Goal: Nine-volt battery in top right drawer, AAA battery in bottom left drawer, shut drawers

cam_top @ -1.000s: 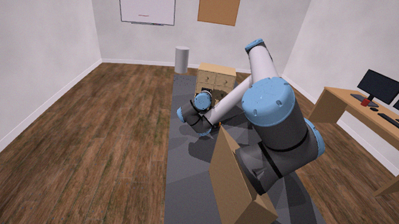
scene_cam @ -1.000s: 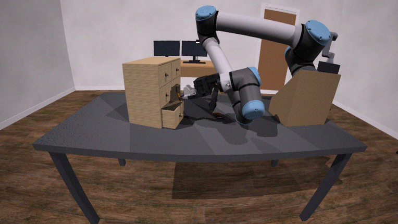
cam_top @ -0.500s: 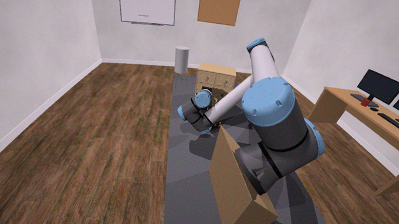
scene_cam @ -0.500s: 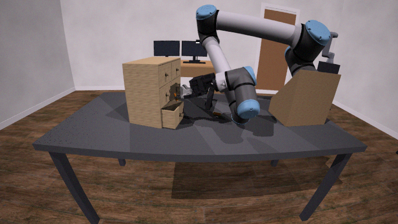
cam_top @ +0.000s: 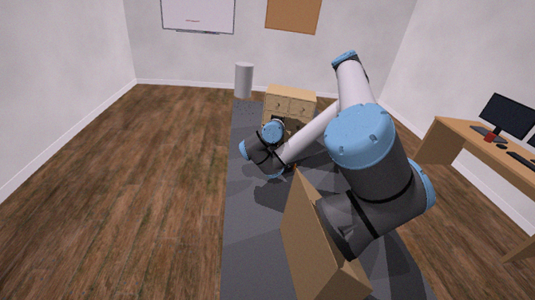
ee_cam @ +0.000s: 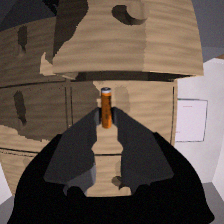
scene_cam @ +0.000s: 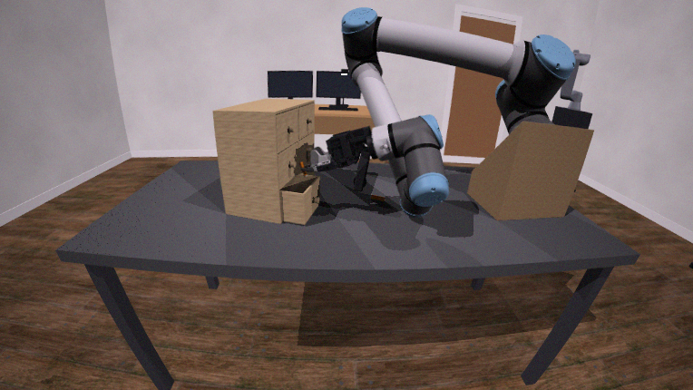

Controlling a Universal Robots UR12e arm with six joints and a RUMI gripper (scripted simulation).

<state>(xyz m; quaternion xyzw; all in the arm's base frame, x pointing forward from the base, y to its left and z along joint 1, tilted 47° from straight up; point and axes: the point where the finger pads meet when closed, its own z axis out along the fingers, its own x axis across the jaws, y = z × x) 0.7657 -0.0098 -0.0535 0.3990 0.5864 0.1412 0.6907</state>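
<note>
My gripper (ee_cam: pixel 106 108) (scene_cam: pixel 310 163) is shut on the AAA battery (ee_cam: pixel 105 103) (scene_cam: pixel 302 165), an orange cell with a silver cap that sticks out past the fingertips. The gripper is close in front of the wooden chest (scene_cam: pixel 252 150) (cam_top: pixel 290 93) (ee_cam: pixel 45 107), at the height of its middle row. The left drawer of the bottom row (scene_cam: pixel 299 197) (ee_cam: pixel 125 45) stands pulled out just below the battery. The other drawers look shut. In the top view the arm's wrist hides the gripper. I do not see the nine-volt battery.
The chest stands on a dark grey table (scene_cam: pixel 193 242) (cam_top: pixel 245 241). A small orange-brown thing (scene_cam: pixel 378 197) (cam_top: pixel 293 166) lies on the table under the forearm. A large tan box (scene_cam: pixel 531 169) (cam_top: pixel 317 255) stands at the arm's base.
</note>
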